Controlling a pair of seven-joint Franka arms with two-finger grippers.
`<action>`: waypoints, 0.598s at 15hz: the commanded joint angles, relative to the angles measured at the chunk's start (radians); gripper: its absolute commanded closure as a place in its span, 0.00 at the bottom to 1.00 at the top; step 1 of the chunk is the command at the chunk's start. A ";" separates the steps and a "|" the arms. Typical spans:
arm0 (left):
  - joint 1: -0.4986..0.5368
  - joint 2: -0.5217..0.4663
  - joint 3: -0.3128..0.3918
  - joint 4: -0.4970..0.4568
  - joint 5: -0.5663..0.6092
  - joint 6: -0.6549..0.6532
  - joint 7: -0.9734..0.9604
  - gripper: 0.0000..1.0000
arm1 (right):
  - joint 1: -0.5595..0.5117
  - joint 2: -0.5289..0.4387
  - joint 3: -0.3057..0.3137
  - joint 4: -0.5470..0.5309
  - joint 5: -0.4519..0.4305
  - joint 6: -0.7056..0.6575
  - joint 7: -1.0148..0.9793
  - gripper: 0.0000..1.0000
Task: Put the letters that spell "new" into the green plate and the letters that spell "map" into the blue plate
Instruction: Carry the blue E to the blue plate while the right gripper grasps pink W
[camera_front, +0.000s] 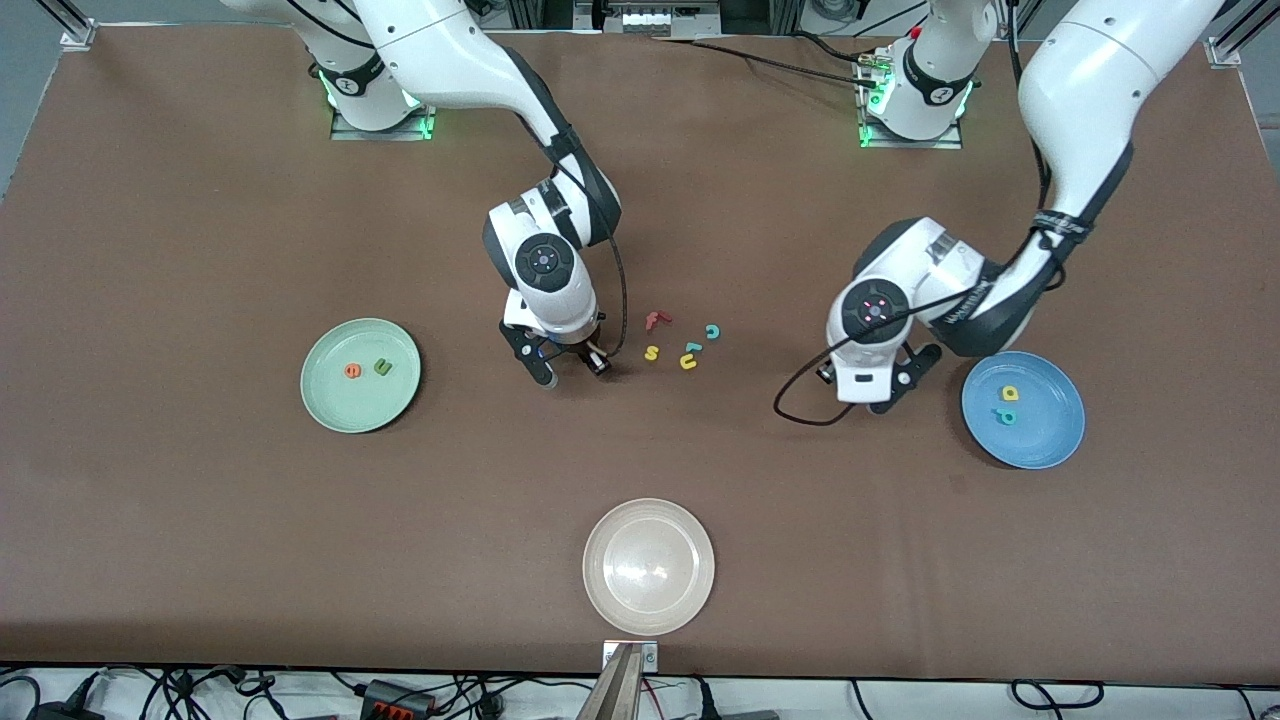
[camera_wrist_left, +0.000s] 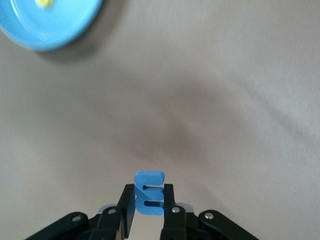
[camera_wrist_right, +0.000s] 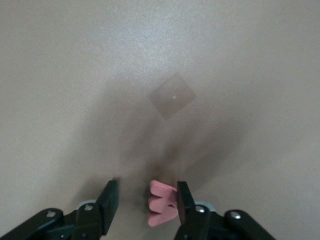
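Beside the loose letters (camera_front: 680, 343), toward the right arm's end: your right gripper (camera_wrist_right: 146, 186) is low over the table, jaws partly open. The w (camera_wrist_right: 161, 205) lies against one finger, its points facing the other finger, which stands clear.

Between the letters and the blue plate (camera_front: 1050, 440): your left gripper (camera_wrist_left: 148, 189) is clamped on the m (camera_wrist_left: 149, 177). Its long axis runs out along the fingers, legs turned sideways. Bare table up to the plate's rim. The a (camera_front: 1010, 394) and p (camera_front: 1007, 416) lie inside.
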 joint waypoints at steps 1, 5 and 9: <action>0.082 -0.007 -0.001 0.017 0.026 -0.031 0.231 0.86 | 0.009 -0.002 -0.014 0.074 0.005 -0.125 0.012 0.43; 0.200 -0.007 -0.001 0.016 0.089 -0.028 0.523 0.86 | 0.009 0.010 -0.011 0.074 0.007 -0.127 0.016 0.43; 0.338 -0.002 -0.001 0.016 0.103 0.001 0.896 0.85 | 0.008 0.032 -0.011 0.074 0.008 -0.123 0.015 0.43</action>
